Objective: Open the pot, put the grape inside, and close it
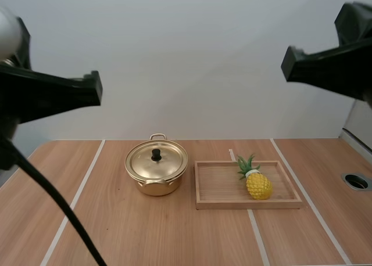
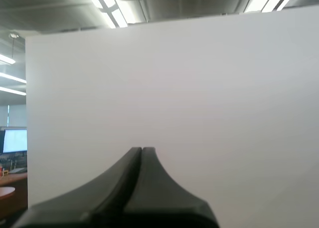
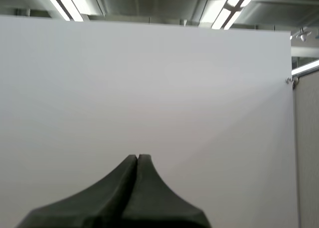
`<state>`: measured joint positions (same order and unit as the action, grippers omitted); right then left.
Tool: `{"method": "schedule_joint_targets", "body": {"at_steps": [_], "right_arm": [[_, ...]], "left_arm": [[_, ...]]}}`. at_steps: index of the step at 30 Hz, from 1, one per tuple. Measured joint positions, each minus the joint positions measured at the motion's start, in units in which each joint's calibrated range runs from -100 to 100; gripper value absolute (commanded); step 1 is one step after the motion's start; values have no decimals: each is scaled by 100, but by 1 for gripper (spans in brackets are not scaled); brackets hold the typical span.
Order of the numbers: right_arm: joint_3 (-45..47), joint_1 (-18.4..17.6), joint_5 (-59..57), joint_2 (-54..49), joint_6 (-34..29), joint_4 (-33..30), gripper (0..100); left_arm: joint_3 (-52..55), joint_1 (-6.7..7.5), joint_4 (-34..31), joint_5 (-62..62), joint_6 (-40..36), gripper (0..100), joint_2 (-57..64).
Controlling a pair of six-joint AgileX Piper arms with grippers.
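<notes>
Gold pot (image 1: 156, 176) on the wooden table (image 1: 145, 231), mid-table and a little left of centre. Lid (image 1: 165, 163) seated flat on it, black knob (image 1: 156, 155) upright in the middle, one small handle showing at the far rim.

Just right of the pot, apart from it: shallow wooden tray (image 1: 221, 184), long side facing near. In the tray's right half, a yellow pineapple (image 1: 257, 183) lying tilted, green leaves pointing far and left. The one fruit on the table, and untouched.

White stripes (image 1: 78, 193) running near to far across the tabletop.

Left gripper (image 2: 141, 151) held high at the left, well above and away from the pot, aimed at the white panel (image 2: 174, 88) behind the table; fingers clenched together into one dark wedge, nothing between them. Right gripper (image 3: 137, 158) likewise high at the right, well above the tray, facing the same panel; fingers pressed together, gripping nothing.
</notes>
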<state>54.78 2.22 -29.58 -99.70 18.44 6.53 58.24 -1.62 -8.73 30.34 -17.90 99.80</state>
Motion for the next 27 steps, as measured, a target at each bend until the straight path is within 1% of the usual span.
{"method": "schedule_joint_targets", "body": {"at_steps": [4,10,16,22,27], "right_arm": [[706,0,16,13,0,-19,0],[1906,0,-344,13,0,-514,0],[3021,0,-433,13,0,-561,0],[3892,-7,16,13,0,-432,0],[4416,-88,283,13,0,-372,0]], "left_arm": [[797,0,0,-75,0,0,-2],[2116,0,-133,-58,159,0,-2],[3331,0,-133,-241,149,0,-2],[4083,0,-143,-285,-100,0,-13],[4158,0,-143,-205,-258,0,-13]]}}
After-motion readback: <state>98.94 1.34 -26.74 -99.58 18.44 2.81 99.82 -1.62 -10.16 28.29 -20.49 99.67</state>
